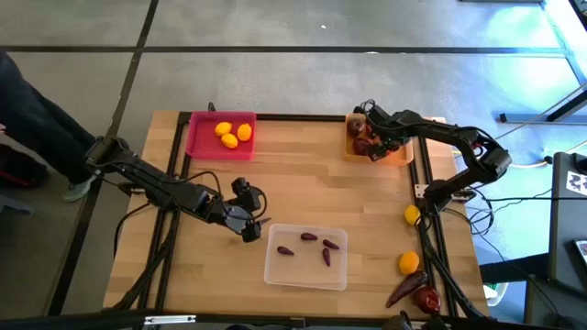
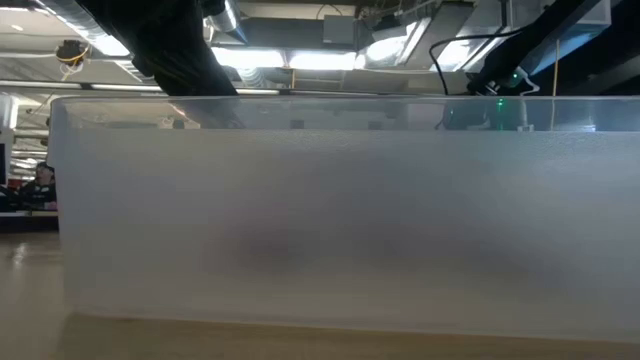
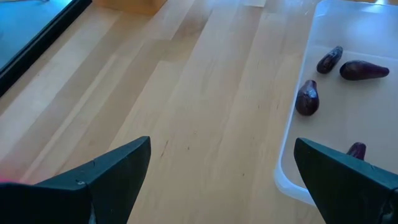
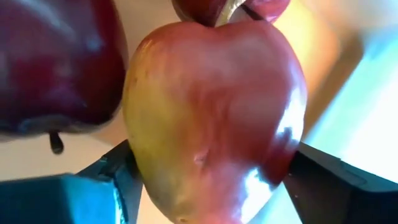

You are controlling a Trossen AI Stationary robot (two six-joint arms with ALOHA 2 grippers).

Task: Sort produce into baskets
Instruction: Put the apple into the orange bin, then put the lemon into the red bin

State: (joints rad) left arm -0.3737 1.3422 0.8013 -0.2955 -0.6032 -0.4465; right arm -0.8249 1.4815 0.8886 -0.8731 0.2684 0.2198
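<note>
right gripper clamped on a red-yellow fruit directly over the orange basket, so release is straight down; left gripper spread empty just beside the clear basket.

Two arms working over the wooden counter with three trays

The right gripper is reaching into the orange tray at the far right corner, among dark red fruits. The left gripper is hovering just beside the clear tray, which is holding four purple pods. Three yellow fruits are lying in the pink tray; two more are sitting along the right edge.
</note>
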